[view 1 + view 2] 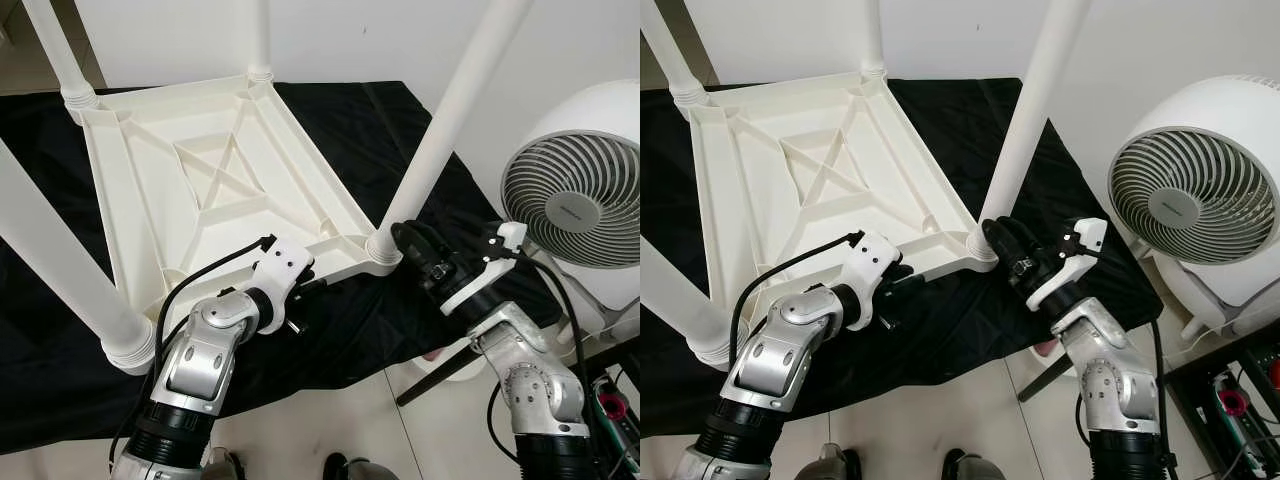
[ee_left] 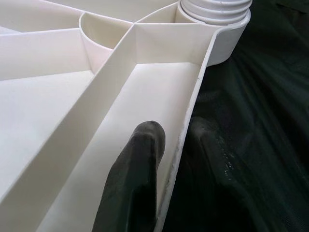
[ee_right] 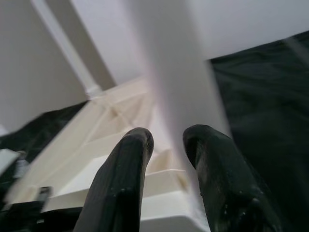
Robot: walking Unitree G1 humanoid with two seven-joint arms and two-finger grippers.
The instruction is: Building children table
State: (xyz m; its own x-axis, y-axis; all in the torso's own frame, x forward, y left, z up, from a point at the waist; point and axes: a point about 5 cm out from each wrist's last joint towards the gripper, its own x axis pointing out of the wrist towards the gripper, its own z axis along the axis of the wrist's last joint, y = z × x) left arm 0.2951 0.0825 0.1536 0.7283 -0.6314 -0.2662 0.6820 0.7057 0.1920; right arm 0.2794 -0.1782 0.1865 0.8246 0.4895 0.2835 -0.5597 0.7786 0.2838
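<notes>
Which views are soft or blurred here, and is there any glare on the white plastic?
Right wrist view: the table leg is smeared and out of focus close to the lens, but the fingers are fairly sharp. Left wrist view: the tabletop rim is sharp, with a soft-edged finger and dark cloth. Eye views: sharp, evenly lit; white plastic not blown out.

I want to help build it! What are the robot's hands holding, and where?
The left gripper pinches the upturned table's rim. The right gripper is at a leg's base; its grip is unclear.
</notes>
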